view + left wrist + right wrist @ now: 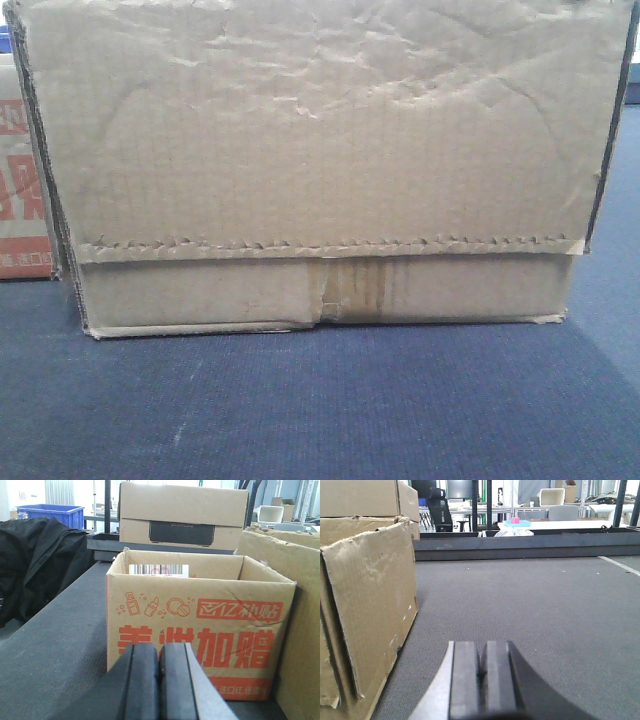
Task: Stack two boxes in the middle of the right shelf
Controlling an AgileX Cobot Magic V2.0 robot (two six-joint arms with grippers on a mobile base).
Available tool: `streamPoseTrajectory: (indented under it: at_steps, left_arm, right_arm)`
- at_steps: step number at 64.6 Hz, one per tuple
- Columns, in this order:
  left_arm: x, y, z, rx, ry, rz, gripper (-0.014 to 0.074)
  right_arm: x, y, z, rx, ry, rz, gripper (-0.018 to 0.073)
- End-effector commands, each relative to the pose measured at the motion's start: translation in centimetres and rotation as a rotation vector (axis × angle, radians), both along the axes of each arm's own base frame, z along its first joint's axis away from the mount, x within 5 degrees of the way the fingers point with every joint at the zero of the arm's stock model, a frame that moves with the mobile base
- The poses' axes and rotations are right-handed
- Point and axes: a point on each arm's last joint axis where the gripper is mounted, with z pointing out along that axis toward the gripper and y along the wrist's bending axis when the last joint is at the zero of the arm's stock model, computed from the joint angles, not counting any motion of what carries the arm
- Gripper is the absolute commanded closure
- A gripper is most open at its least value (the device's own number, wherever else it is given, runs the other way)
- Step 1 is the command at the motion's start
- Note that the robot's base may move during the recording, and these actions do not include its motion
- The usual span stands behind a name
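Nothing is lifted yet. The wrinkled brown box (320,170) sits on the bench (350,410), with an open red-printed carton (200,635) just beside it. The left pincer (159,680) and right pincer (482,680) are both pressed closed and empty, low near the bench. Next, I'd judge, they must clamp a box between them. The shelf is out of sight, and the box's top is cut off.

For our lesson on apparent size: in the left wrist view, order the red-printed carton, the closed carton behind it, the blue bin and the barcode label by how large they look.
1. red-printed carton, nearest the camera, so its true size is unsure
2. closed carton
3. blue bin
4. barcode label
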Motion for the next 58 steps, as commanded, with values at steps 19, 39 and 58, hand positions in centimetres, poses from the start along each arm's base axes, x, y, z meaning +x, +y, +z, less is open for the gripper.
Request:
streamPoseTrajectory:
  at_steps: [19, 39, 58]
  left_arm:
    - [-0.1, -0.1, 0.9, 0.005, -0.099, -0.008, 0.0708]
    - [-0.9, -0.2, 4.3, 0.014, -0.312, -0.016, 0.0708]
    - [-2.8, -0.1, 15.9, 0.01, -0.28, 0.003, 0.0673]
  right_arm:
    - [-0.1, 0.0, 0.5, -0.002, -0.062, -0.003, 0.0715]
    - [-0.5, -0.1, 3.0, 0.001, -0.197, -0.008, 0.0715]
    - [-3.2, 0.0, 13.6, 0.002, -0.309, 0.003, 0.0706]
